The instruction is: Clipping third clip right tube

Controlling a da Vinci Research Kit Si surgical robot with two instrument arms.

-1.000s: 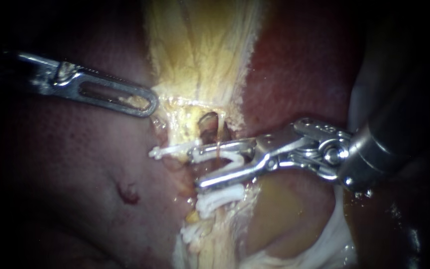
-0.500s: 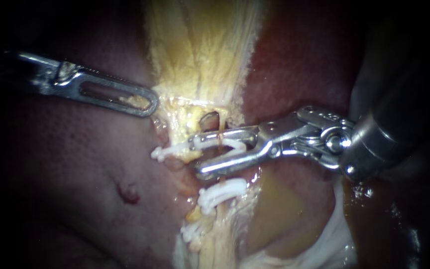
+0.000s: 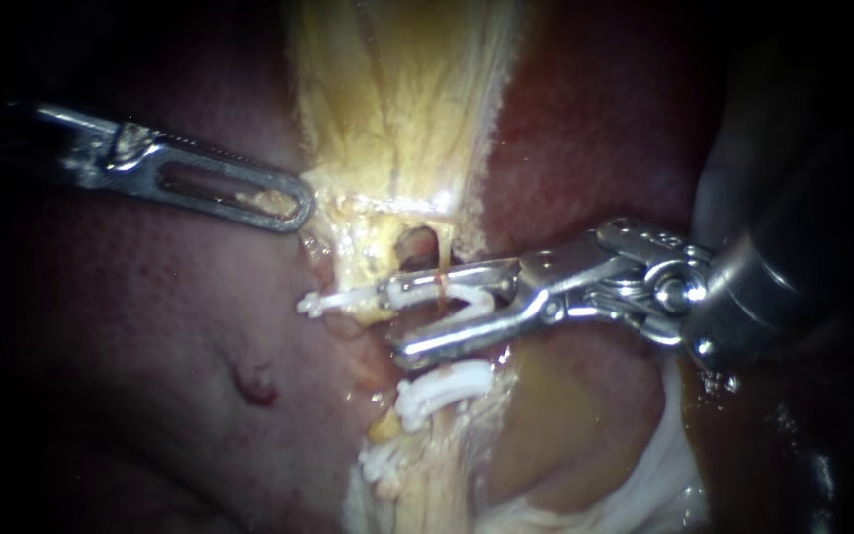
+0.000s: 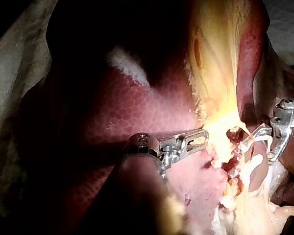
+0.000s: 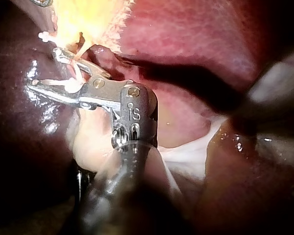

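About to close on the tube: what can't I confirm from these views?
- Endoscope: whether the tube lies fully inside the white clip; the right instrument and shadow cover it.
- Left wrist: glare off the yellow tissue washes both out.
- Right wrist: the clip's tips, too small and glary.

support: a pale, wrinkled cloth (image 4: pixel 12 78) is showing in the left wrist view, spreading out past the organ's rim | load: the liver (image 4: pixel 132 122) is lying directly on that cloth, its dark red edge meeting the fabric
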